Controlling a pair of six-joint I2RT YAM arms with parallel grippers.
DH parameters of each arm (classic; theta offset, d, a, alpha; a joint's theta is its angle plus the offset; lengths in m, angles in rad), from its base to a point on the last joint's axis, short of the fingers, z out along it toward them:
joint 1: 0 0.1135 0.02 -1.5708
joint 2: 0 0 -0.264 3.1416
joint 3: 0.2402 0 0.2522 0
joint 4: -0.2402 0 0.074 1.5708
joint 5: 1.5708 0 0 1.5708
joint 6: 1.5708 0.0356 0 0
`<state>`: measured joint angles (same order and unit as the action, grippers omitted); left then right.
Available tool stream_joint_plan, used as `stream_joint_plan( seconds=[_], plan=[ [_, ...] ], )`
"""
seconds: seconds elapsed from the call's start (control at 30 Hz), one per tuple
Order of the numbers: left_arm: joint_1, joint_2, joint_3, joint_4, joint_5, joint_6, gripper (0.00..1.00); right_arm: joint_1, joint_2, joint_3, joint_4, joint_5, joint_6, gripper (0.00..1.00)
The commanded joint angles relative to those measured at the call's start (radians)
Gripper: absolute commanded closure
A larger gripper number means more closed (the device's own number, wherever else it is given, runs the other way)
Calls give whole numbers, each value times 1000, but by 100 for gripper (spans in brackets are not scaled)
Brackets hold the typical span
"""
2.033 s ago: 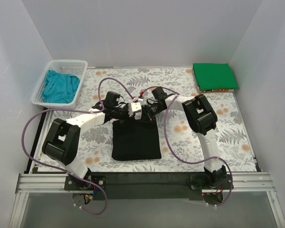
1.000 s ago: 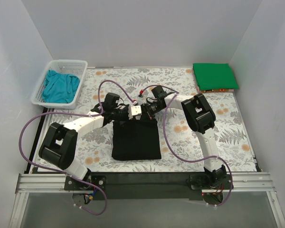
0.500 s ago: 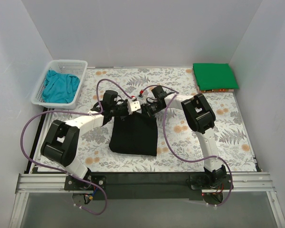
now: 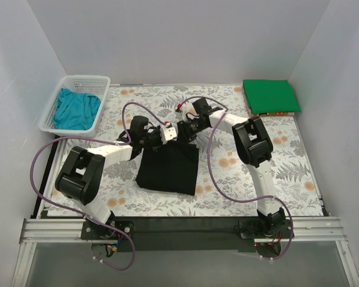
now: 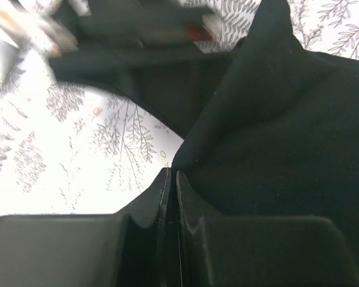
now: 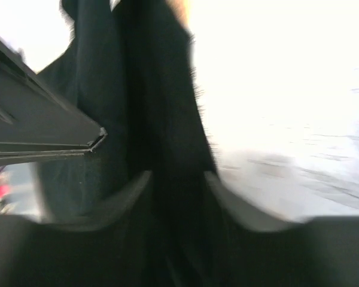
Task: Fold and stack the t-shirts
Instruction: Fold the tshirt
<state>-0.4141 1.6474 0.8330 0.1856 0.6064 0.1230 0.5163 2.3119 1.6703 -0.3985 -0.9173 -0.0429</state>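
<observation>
The black t-shirt (image 4: 167,170) lies folded in a rough rectangle at the middle of the table, its far edge lifted. My left gripper (image 4: 158,142) is shut on the far-left part of that edge, and black cloth (image 5: 269,119) is pinched between its fingers (image 5: 165,185) in the left wrist view. My right gripper (image 4: 182,137) is opening at the far-right part of the edge, and the blurred right wrist view shows black cloth (image 6: 161,89) between its jaws. The green t-shirt (image 4: 270,95) lies folded at the far right corner. The teal t-shirt (image 4: 76,109) is crumpled in the basket.
The white mesh basket (image 4: 84,78) stands at the far left corner. The table has a floral cover (image 4: 287,161). Purple cables (image 4: 212,179) loop from both arms over the table. White walls close in the left, back and right.
Both grippers have moved a little away from the arm bases with the shirt's far edge in them. The black shirt has been dragged along and now lies skewed, its near edge farther from the front.
</observation>
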Motion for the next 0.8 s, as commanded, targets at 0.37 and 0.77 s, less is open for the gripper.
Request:
stream_joint_plan(
  seconds=[0.37, 0.77],
  plan=[
    [101, -33, 362, -284, 85, -584, 52, -228, -276, 134, -169, 78, -84, 32],
    [153, -276, 43, -304, 216, -951, 50, -164, -333, -231, -100, 90, -37, 20]
  ],
)
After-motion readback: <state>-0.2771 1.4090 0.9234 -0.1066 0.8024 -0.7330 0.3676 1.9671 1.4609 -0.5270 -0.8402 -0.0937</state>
